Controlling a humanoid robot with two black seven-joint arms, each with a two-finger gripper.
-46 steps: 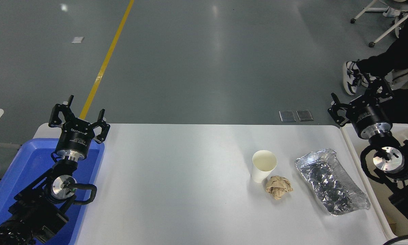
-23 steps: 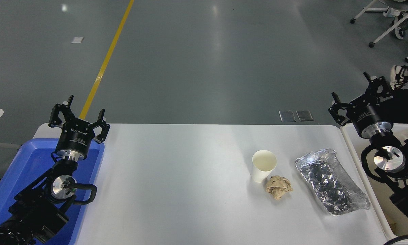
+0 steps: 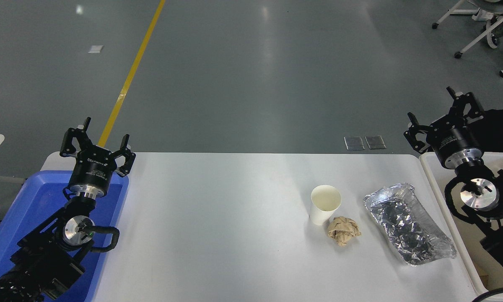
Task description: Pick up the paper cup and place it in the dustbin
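Bright even light, sharp focus, floor (image 3: 268,75) glare.

paper cup (image 3: 325,204): we're seeing plain white paper, matt outside, creamy smooth inside
paper ball (image 3: 343,230): we're looking at brown paper, crumpled and rough
foil tray (image 3: 407,223): silver foil, crinkled all over, and it's glinting hard
dustbin (image 3: 428,167): cream-white plastic, smooth rounded rim
blue tub (image 3: 33,197): we're getting glossy blue plastic, smooth walls
table (image 3: 218,218): white top, smooth, throwing a soft sheen
right gripper (image 3: 442,119): matt black, with bright bare metal discs showing behind on the wrist
left gripper (image 3: 96,144): the same black finish
floor (image 3: 251,75): grey, polished, reflecting the lights
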